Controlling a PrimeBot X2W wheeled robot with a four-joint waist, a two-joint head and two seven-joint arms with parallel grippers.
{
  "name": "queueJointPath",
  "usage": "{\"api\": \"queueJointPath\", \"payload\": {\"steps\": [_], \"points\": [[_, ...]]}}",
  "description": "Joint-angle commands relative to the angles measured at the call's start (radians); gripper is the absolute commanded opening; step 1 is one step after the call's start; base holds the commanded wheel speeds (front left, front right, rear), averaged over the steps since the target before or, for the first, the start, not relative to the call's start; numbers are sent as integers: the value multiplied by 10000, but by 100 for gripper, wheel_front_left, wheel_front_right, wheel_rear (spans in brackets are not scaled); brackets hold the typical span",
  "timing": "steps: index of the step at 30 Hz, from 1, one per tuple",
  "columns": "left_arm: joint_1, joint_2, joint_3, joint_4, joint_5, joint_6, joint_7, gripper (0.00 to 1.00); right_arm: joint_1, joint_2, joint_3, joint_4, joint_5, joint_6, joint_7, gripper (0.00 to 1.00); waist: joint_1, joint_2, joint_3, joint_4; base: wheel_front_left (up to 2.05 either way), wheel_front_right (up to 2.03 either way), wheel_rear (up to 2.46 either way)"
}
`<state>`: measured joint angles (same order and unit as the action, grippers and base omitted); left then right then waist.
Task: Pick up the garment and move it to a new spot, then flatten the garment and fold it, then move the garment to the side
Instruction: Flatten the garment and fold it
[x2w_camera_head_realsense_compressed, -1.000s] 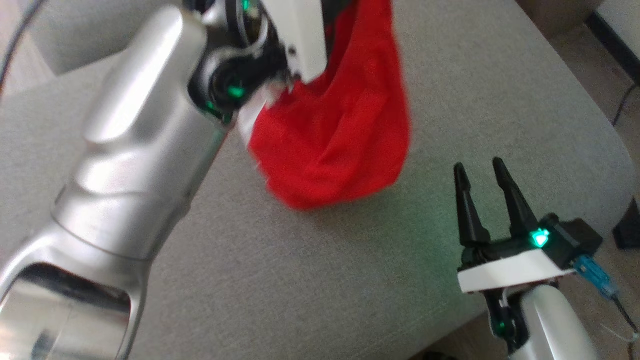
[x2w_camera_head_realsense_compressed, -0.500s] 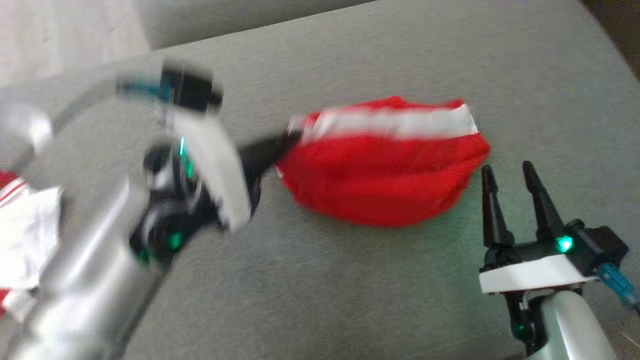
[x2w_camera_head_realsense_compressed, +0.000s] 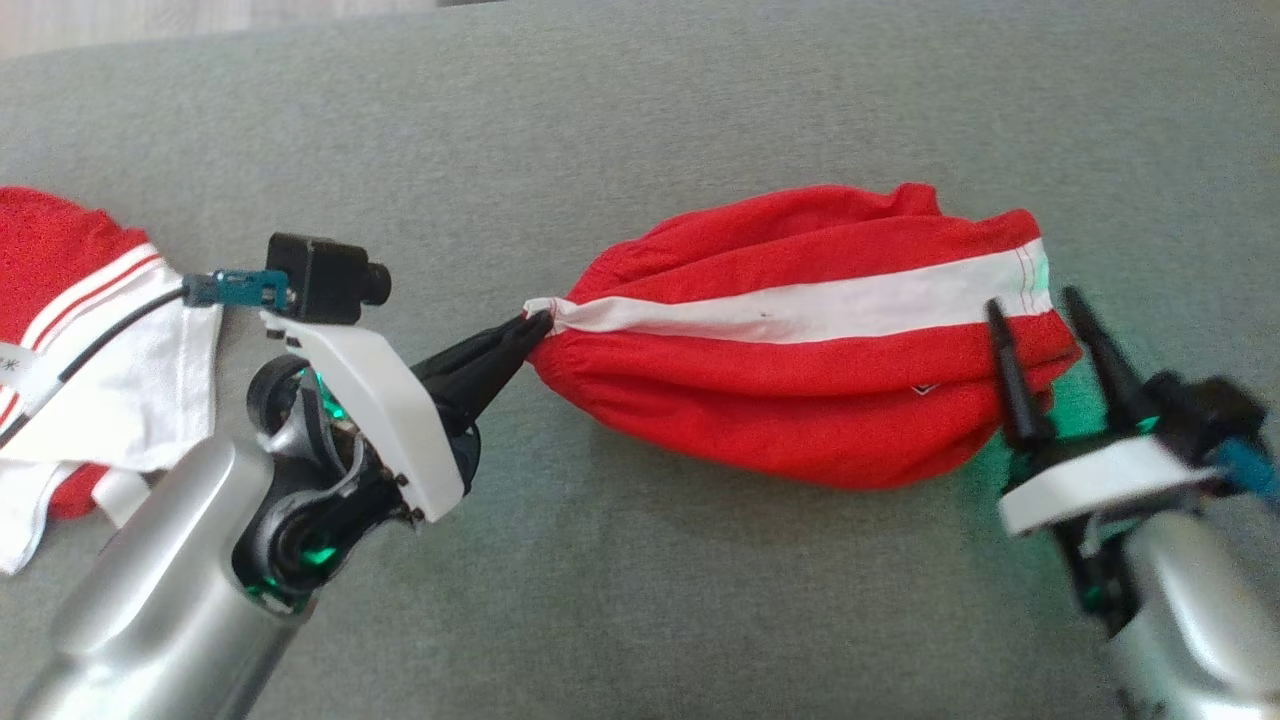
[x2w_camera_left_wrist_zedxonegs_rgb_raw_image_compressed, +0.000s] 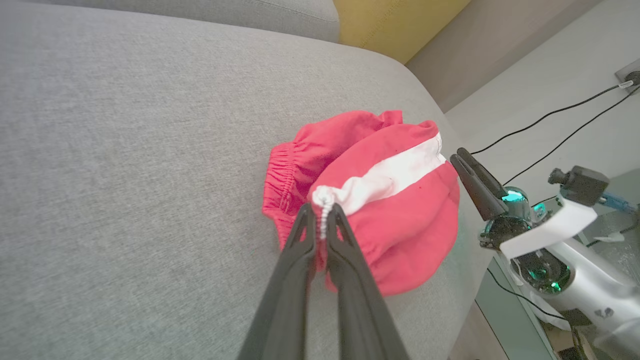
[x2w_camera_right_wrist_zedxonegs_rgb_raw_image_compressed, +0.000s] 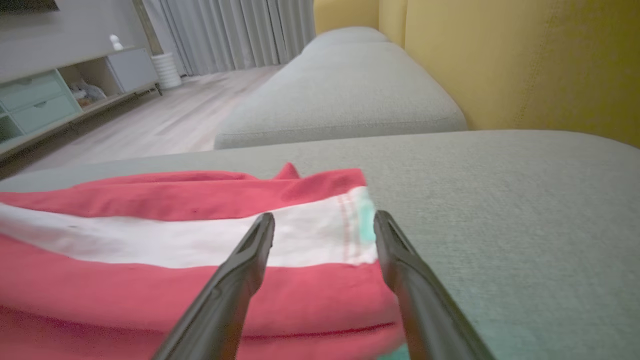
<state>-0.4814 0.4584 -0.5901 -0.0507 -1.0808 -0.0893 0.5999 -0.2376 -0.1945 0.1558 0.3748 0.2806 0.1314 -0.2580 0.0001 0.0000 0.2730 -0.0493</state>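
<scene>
Two end effectors: left (x2w_camera_head_realsense_compressed: 540, 322) clamps garment (x2w_camera_head_realsense_compressed: 800, 400), right (x2w_camera_head_realsense_compressed: 1032, 300) gapes; head view adds white clothing (x2w_camera_head_realsense_compressed: 140, 380).

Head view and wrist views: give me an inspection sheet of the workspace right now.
Surface: grey sofa cushion.
Job's things: red garment with white stripe, lying bunched on the cushion.
Clutter: another red-and-white garment at the head view's left edge.
Grippers: left gripper shut on the stripe's end; right gripper open, astride the other end.
Cables: black cables beyond the cushion's edge.
Surroundings: yellow backrest, curtains, low cabinet.
</scene>
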Motion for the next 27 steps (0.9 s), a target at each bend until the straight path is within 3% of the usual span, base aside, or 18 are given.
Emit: {"api": "queueJointPath", "payload": {"steps": [1,8,13,14,15,17,22,27], "points": [[-369,359,497,-324,144,-76,-107,0,-624,-707,488,280,573,-7,153,100,-1,0,97,196,0,0,0],[-532,268,412,-187,227,-145,-227,0,-1600,-2391,2287,736,2885,-7,1000,100,-1,0,226,497,0,0,0],[-596,225,354,-122,211,-182,-244,0,-1900,-3110,3330,645,3960,-7,1348,100,-1,0,295,627,0,0,0],[-612,215,338,-105,211,-191,-250,0,-1977,-3250,3498,669,4090,-7,1321,89,-1,0,306,659,0,0,0],[-624,208,321,-85,212,-200,-257,0,-2053,-3365,3633,710,4176,-7,1243,49,-1,0,309,688,0,0,0],[-633,200,301,-39,220,-213,-289,0,-2165,-3507,3825,820,4364,-7,1045,0,-1,0,295,731,0,0,0],[-801,218,376,-17,405,-256,-608,0,-2505,-3771,4079,888,4549,-7,456,0,-1,0,241,685,0,0,0],[-1857,83,485,-187,1051,-348,-1395,0,-3432,-4018,3702,445,4828,-7,80,0,-1,0,427,354,0,0,0]]}}
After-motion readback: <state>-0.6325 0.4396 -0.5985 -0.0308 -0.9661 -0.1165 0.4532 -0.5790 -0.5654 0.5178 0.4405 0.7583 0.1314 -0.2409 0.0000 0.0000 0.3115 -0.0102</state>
